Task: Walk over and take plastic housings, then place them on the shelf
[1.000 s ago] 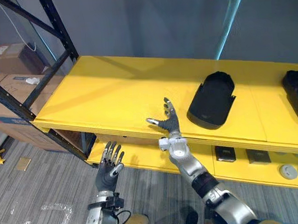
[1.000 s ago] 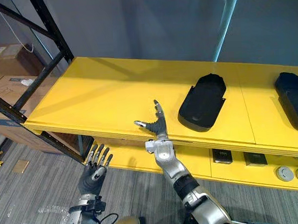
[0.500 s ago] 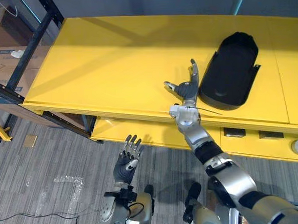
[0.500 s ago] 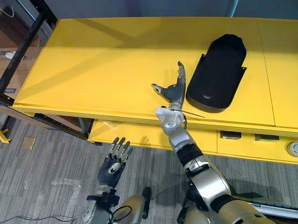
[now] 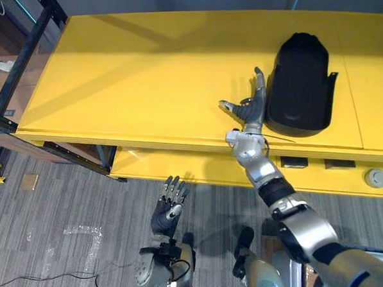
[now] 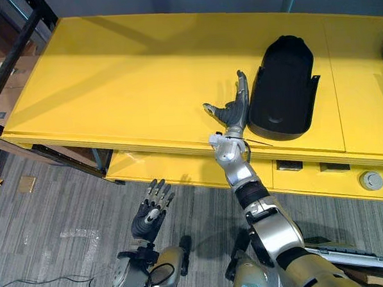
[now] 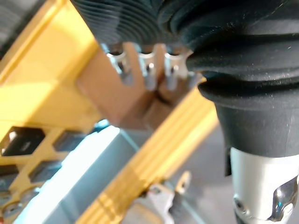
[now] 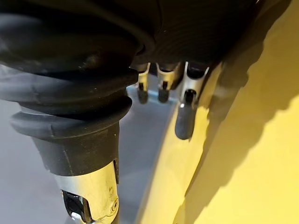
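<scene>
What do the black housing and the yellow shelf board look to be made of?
Housing: probably moulded black plastic with a matte finish and a faint sheen; it is a rounded one-piece shell with a notched edge.
Shelf: flat panels with a smooth, even yellow coat, painted or laminated, and a seam between boards. Whether it is wood or metal underneath cannot be told.

Both match: my right robot hand (image 5: 249, 109) and left robot hand (image 5: 168, 208) have silver fingers with dark tips. Black ribbed cover (image 8: 70, 42) wraps hand back and wrist, bulging in folds. Polished silver cuff (image 7: 261, 186) below it, recessed screw holes. My right arm (image 5: 262, 170): silver-grey shells, black band mid-forearm.
</scene>
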